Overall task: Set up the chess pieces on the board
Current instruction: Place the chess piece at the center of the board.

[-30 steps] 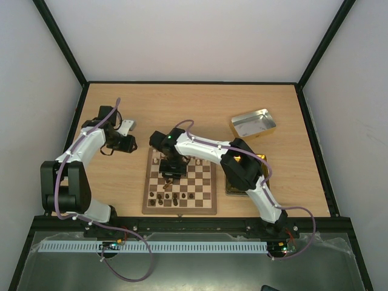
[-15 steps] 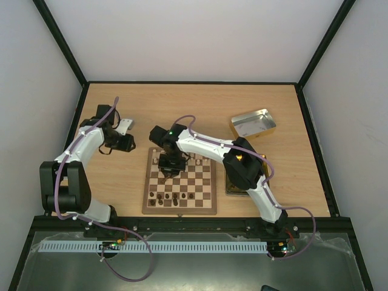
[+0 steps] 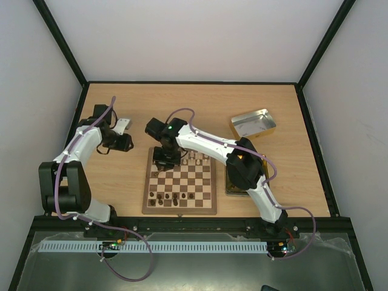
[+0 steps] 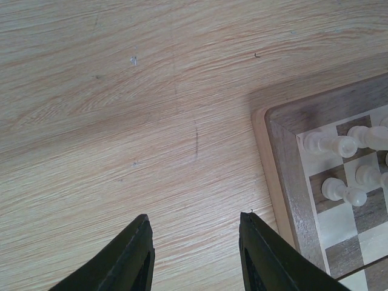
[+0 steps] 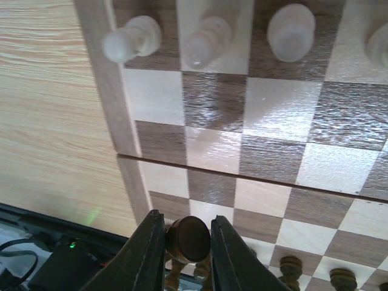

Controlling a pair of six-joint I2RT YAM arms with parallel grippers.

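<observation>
Dark-brown turned wood sits pinched in the right end effector [image 5: 187, 227]. Its two fingers are closed on the round base of a dark-brown chessman [image 5: 188, 238], low in the right wrist frame, over the board [image 5: 273, 157]. Other dark chessmen [image 5: 290, 267] stand at the bottom edge of that frame, and pale chessmen [image 5: 206, 39] line the top.

In the overhead frame the held piece hangs over the board's upper-left part. It is likely feather-light, rigid, smooth-finished and top-heavy on a narrow base, so it could twist or slip. A grip at the head or just under it, held vertical, seems safest, with a gentle, square set-down.

Farther left, the left end effector [image 4: 196, 216] hovers over bare bench [image 4: 121, 91], fingers spread with nothing between them. A silver tin [image 3: 253, 123] lies upper right.
</observation>
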